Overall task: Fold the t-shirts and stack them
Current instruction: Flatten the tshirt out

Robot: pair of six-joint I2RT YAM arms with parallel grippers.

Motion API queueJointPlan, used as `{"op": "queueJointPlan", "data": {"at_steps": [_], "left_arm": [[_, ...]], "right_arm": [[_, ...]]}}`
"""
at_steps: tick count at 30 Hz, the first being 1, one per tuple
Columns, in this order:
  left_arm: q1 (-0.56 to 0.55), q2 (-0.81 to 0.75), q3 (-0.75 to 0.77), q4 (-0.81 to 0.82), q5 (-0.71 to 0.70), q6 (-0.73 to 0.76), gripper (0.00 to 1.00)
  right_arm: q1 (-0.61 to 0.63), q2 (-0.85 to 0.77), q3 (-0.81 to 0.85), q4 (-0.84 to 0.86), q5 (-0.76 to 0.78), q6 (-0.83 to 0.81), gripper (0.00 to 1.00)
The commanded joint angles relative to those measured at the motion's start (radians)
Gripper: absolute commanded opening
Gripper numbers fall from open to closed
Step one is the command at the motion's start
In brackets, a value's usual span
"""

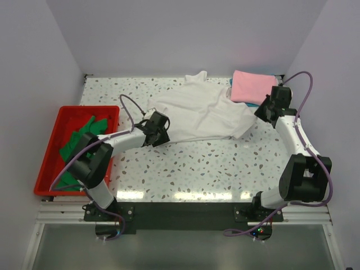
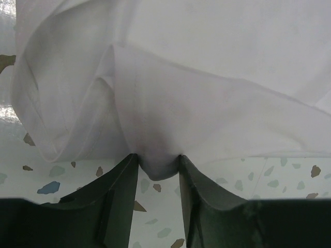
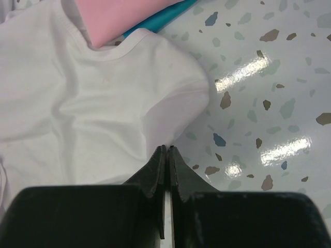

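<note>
The large white t-shirt (image 1: 202, 112) lies spread and rumpled at the back middle of the table. My left gripper (image 1: 165, 128) is at its near left edge; in the left wrist view (image 2: 158, 164) its jaws are closing on a bunched fold of the white t-shirt (image 2: 207, 77). My right gripper (image 1: 259, 115) is at the shirt's right side; in the right wrist view (image 3: 168, 150) its jaws are pressed together at the edge of the white t-shirt's sleeve (image 3: 93, 98). A folded pink t-shirt (image 1: 250, 85) lies on a teal one (image 3: 155, 18) at the back right. Green t-shirts (image 1: 84, 140) lie in the tray.
A red plastic tray (image 1: 50, 163) stands at the left edge of the speckled table (image 1: 197, 169). White walls close in the back and both sides. The pink stack sits right behind my right gripper.
</note>
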Motion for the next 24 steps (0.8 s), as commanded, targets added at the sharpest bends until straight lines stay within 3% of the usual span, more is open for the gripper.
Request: {"op": "queueJointPlan", "data": {"at_steps": [1,6,10,17,24], "left_arm": [[-0.006,0.018,0.023,0.029,-0.030,-0.004,0.39],[-0.003,0.001,0.033,0.030,-0.051,0.006,0.23],[0.001,-0.066,0.036,0.013,-0.077,0.025,0.00],[0.022,-0.285,0.021,-0.102,-0.145,0.068,0.00],[0.028,-0.624,0.050,-0.253,-0.205,0.136,0.00]], "right_arm": [[-0.003,0.006,-0.006,0.035,-0.014,0.006,0.00],[-0.003,0.004,0.010,0.026,-0.014,0.005,0.00],[-0.003,-0.014,0.017,0.006,-0.015,0.006,0.00],[-0.003,-0.138,0.016,-0.048,-0.054,0.035,0.00],[-0.004,-0.428,0.069,-0.216,-0.078,0.051,0.00]]}}
